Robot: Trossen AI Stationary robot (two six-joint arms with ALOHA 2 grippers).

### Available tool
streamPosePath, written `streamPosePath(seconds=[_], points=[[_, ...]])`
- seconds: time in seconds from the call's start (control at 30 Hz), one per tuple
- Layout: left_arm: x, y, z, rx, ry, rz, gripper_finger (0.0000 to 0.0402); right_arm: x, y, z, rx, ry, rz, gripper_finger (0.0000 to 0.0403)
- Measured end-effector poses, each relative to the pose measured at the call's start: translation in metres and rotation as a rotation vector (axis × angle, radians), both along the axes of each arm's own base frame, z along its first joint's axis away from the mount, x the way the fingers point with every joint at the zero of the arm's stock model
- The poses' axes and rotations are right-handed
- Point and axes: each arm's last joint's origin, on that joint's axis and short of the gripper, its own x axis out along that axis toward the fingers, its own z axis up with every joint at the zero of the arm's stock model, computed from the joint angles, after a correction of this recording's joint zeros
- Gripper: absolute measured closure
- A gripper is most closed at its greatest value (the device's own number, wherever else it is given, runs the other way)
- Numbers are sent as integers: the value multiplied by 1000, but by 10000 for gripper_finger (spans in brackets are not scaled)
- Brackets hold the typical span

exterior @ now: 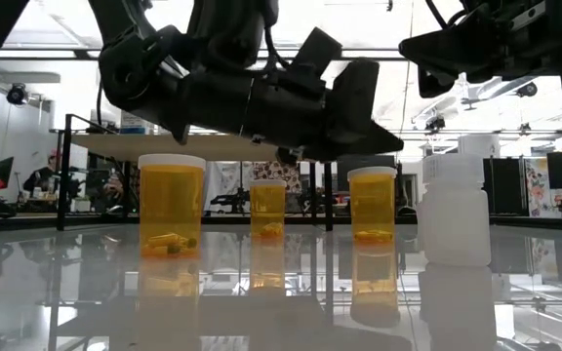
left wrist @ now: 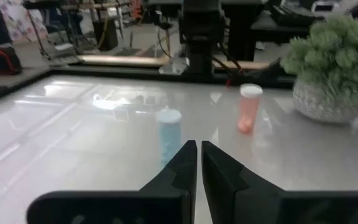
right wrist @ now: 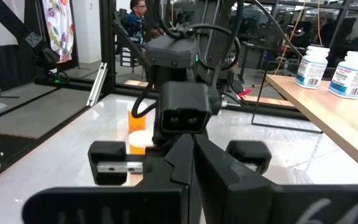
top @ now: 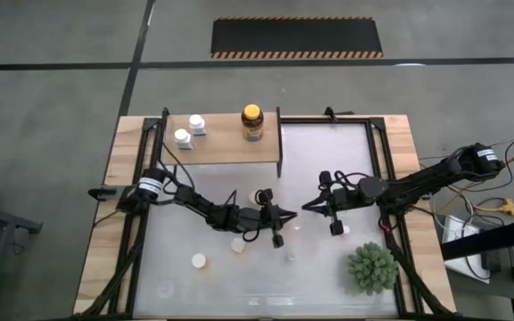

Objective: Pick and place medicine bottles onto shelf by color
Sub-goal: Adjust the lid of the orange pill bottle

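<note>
My left gripper (top: pixel 291 214) reaches out over the middle of the table, shut, with nothing between its fingers. Just beyond its tips (left wrist: pixel 199 152) a white-capped pale bottle (left wrist: pixel 168 134) stands upright on the tabletop; an orange bottle (left wrist: pixel 249 109) stands farther off. My right gripper (top: pixel 308 207) hangs shut above the table, tip to tip with the left one. The low view shows three orange bottles (exterior: pixel 267 208) and a white bottle (exterior: pixel 454 210) standing on the table. On the shelf (top: pixel 226 147) stand two white bottles (top: pixel 190 131) and the yellow-capped amber jar (top: pixel 252 122).
A spiky green plant (top: pixel 371 267) in a pot stands at the near right of the table. The shelf's black frame (top: pixel 279 147) rises at the far left. Loose bottles (top: pixel 199 261) stand near the table's front left. A person shows in the room beyond.
</note>
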Motion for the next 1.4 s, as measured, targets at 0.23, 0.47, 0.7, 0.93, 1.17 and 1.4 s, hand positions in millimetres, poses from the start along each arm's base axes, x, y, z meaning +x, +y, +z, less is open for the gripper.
streamPosePath(seconds=[0.23,0.47,0.7,0.93,1.17,1.4], points=[[-3,0,-11,-92,20,-15,394,0,0,-1,3,6,-1,394],[-5,0,-15,-106,44,-10,399,0,0,-1,3,7,-1,394],[-1,0,-11,-128,47,-33,401,0,0,-1,12,8,-2,394],[-2,1,-3,-122,40,-38,401,0,0,-1,57,20,-4,394],[-4,1,9,-120,4,-41,401,-1,0,-9,111,119,-12,394],[-29,-4,53,-7,-60,-80,402,1,0,-20,172,215,-26,394]])
